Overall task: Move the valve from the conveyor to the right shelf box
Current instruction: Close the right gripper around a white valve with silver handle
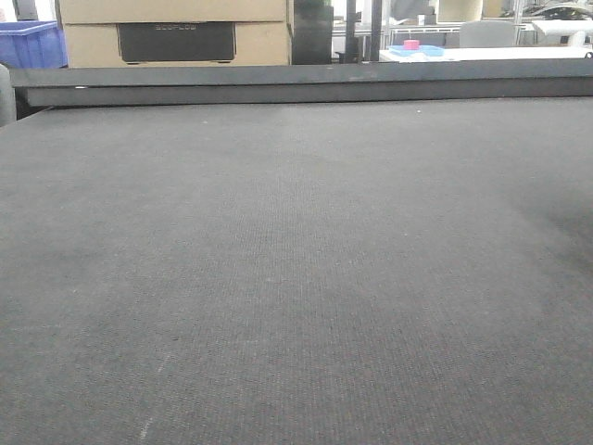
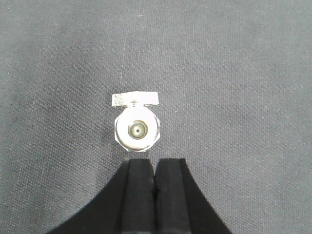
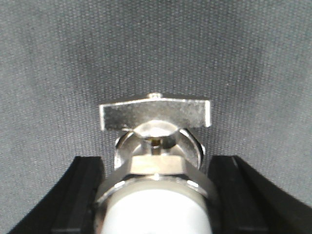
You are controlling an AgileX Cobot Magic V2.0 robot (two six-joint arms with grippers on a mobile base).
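The left gripper [image 2: 155, 163] hangs over the conveyor [image 1: 296, 278] with its black pads [image 2: 139, 195] pressed together, nothing between them. A silver valve [image 2: 137, 127] lies on the belt just beyond the fingertips, apart from them. Its round port faces the left wrist camera and its flat handle [image 2: 135, 99] lies crosswise on the far side.

In the right wrist view a second valve [image 3: 156, 195] sits between the fingers [image 3: 83, 195] of the right gripper [image 3: 156, 163]. The jaws stand wide, held apart by the valve's body, which fills the gap and meets the inner face of each finger. Its bar handle [image 3: 155, 114] lies crosswise past the fingertips, with the woven belt behind it.

The front view shows only bare belt up to the black rail [image 1: 296, 83]; no arm or valve appears there. Beyond the rail stand a cardboard box [image 1: 176, 37] and a blue bin [image 1: 32, 44].
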